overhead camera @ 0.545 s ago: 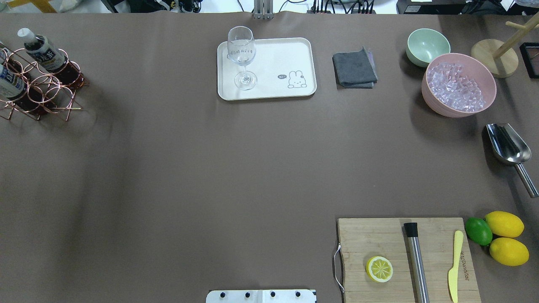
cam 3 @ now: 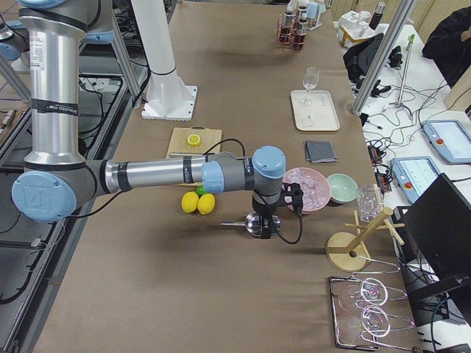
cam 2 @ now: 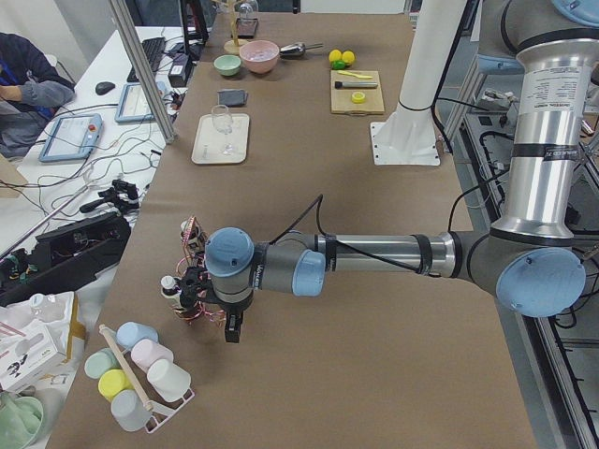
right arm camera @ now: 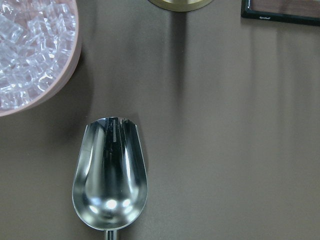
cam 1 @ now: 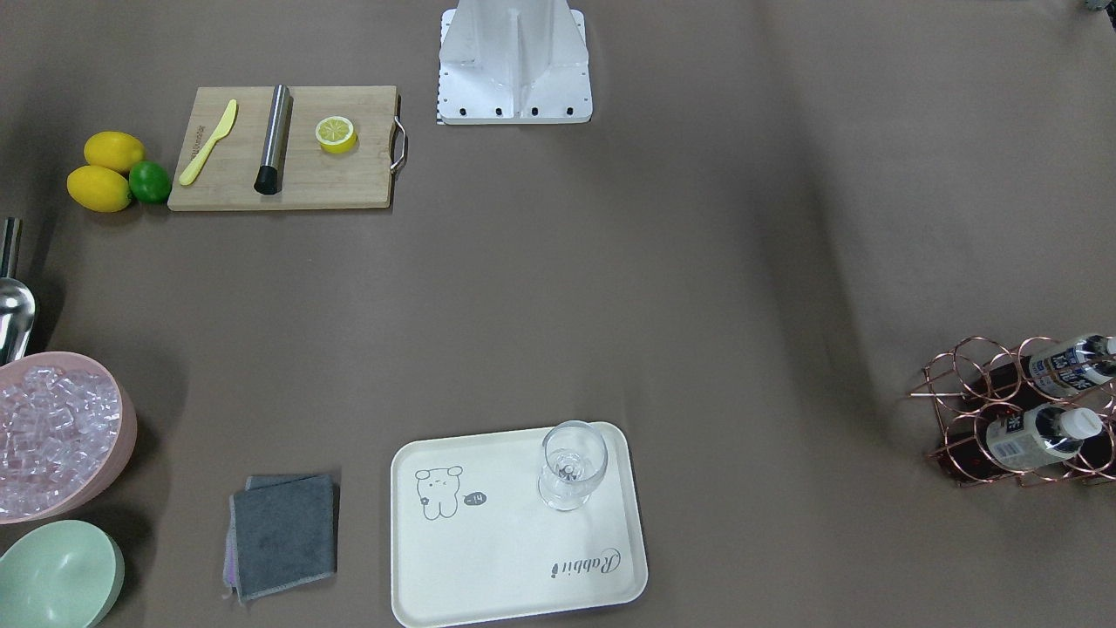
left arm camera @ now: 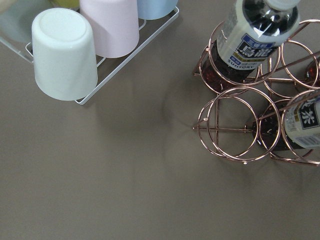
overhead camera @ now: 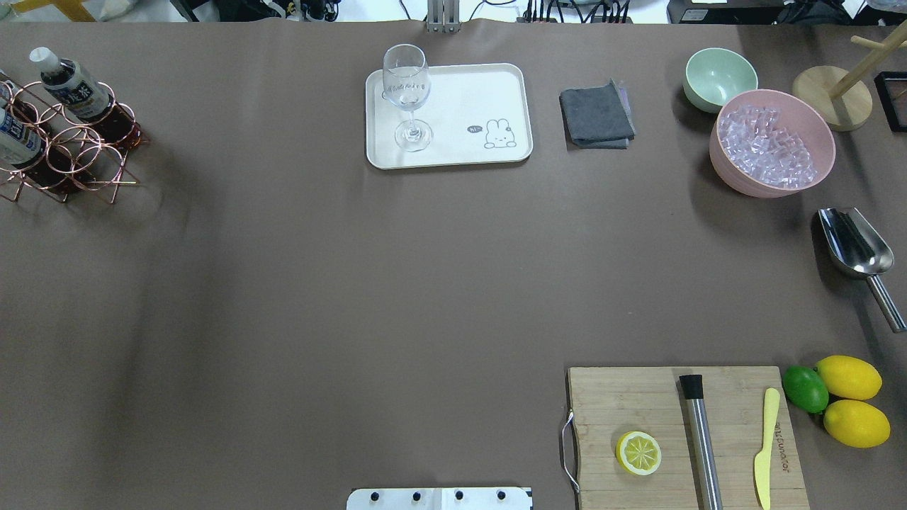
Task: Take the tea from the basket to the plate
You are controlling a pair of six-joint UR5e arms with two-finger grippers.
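Two tea bottles [overhead camera: 71,83] [overhead camera: 15,138] with white caps lean in the copper wire basket [overhead camera: 78,152] at the table's far left. The front-facing view shows the same tea bottles [cam 1: 1068,362] [cam 1: 1033,436] and basket [cam 1: 976,375]. In the left wrist view the bottles [left arm camera: 250,35] [left arm camera: 307,122] stand in the basket's rings [left arm camera: 235,130] at right. The cream plate [overhead camera: 460,152] [cam 1: 506,558] lies at the far middle. My left gripper [cam 2: 232,327] hangs beside the basket; I cannot tell whether it is open or shut. My right gripper [cam 3: 266,228] hovers over the scoop, state unclear.
A stemmed glass [overhead camera: 407,99] stands on the plate. A rack of upturned cups [left arm camera: 65,55] sits near the basket. Grey cloth [overhead camera: 595,117], green bowl [overhead camera: 719,78], pink ice bowl [overhead camera: 772,142], metal scoop [right arm camera: 110,175] and cutting board [overhead camera: 638,397] fill the right side.
The bottle at the basket's left edge has not shifted in the overhead view. Everything else stays where it was.
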